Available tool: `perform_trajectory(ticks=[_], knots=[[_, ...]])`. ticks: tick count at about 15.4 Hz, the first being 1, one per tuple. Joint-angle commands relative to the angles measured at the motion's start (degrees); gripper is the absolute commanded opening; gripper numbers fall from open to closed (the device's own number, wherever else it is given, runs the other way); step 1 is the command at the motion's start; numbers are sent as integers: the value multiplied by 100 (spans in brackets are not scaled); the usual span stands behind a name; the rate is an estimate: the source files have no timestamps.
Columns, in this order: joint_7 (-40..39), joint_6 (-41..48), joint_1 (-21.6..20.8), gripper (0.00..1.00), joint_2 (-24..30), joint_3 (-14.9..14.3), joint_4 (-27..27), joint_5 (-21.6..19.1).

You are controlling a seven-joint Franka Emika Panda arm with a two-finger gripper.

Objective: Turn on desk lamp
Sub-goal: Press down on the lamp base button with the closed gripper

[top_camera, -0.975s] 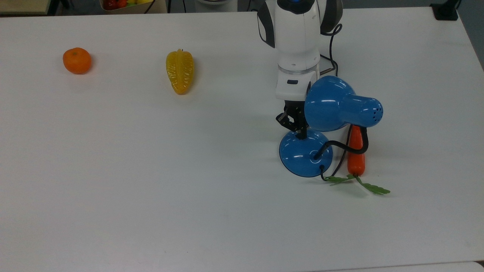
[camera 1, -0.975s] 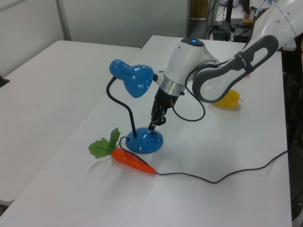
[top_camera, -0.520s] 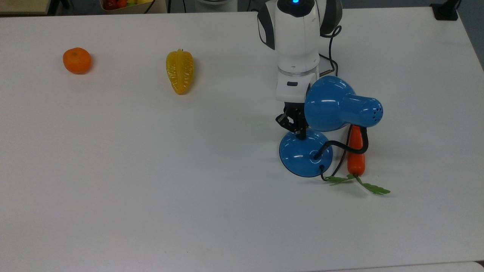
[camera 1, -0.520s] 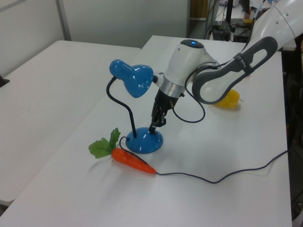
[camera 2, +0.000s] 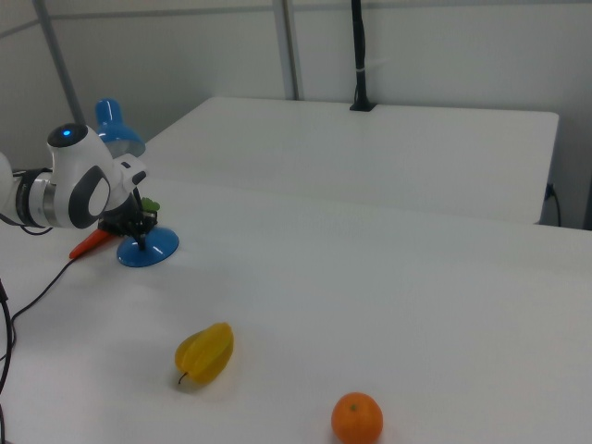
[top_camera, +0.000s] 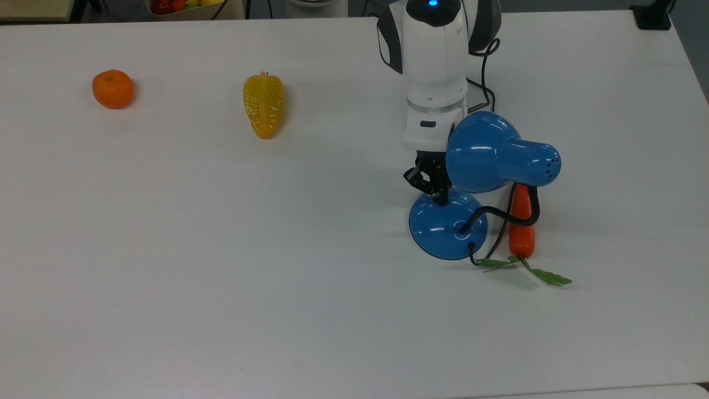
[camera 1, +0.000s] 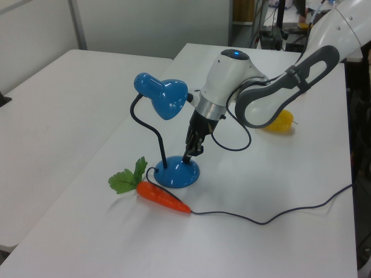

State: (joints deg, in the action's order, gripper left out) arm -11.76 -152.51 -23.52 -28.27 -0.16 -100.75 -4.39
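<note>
The desk lamp is glossy blue, with a bell-shaped shade (top_camera: 492, 152) (camera 1: 164, 98) (camera 2: 115, 127), a black bendy neck (top_camera: 501, 213) and a round domed base (top_camera: 447, 226) (camera 1: 178, 172) (camera 2: 148, 248). No light shows in its shade. My gripper (top_camera: 441, 200) (camera 1: 186, 157) (camera 2: 141, 240) points down with its black fingers shut together, the tips touching the top of the base at the edge nearest the arm. The switch is hidden under the fingertips.
An orange carrot (top_camera: 521, 223) (camera 1: 162, 197) with green leaves lies right beside the lamp base, and the thin black cord (camera 1: 272, 215) trails across the white table (top_camera: 221, 249). A yellow starfruit (top_camera: 263, 105) and an orange (top_camera: 113, 88) lie further off.
The arm has shifted very slightly, and the fingertips stay on the lamp base. The lamp has not moved.
</note>
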Motion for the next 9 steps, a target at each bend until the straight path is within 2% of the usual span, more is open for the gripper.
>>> perform_trajectory(ticks=[1, 9], knots=[[-46, -130, -47, 0, -109, -19, 11, -18], [-46, -139, -47, 0, -240, -19, 11, -9]])
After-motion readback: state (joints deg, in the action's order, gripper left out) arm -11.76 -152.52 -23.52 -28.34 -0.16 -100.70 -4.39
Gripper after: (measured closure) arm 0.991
